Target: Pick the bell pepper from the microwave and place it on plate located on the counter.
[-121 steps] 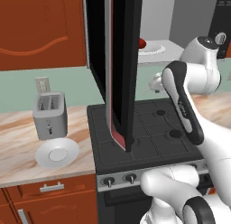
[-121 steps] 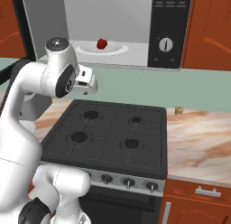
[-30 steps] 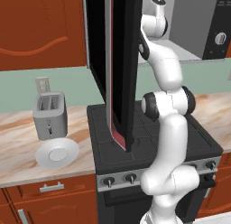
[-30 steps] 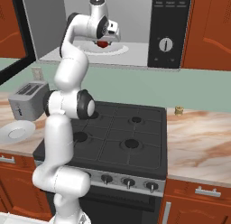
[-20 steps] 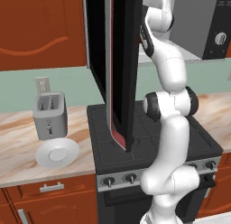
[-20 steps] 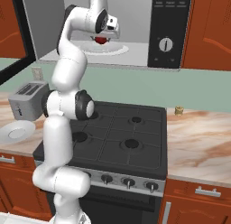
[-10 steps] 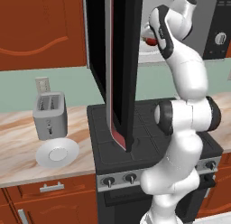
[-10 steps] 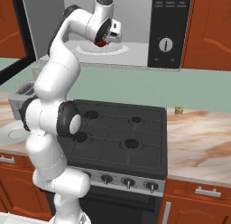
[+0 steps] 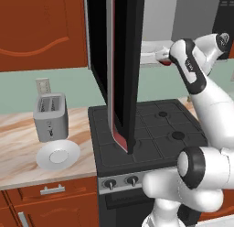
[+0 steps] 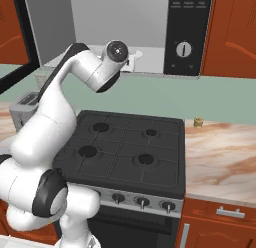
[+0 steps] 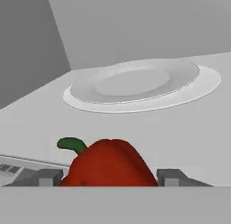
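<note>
The microwave (image 10: 150, 32) hangs over the stove (image 10: 132, 144), its black door (image 9: 119, 61) swung wide. To the left, the counter (image 9: 18, 143) carries a toaster (image 9: 50, 117) with the white plate (image 9: 58, 154) just in front of it. The arm reaches up to the oven's mouth. There the tool (image 11: 108, 178) is clenched on the pepper (image 11: 108, 166), a finger (image 11: 45, 177) on either side, just in front of the microwave's white dish (image 11: 140, 85).
</note>
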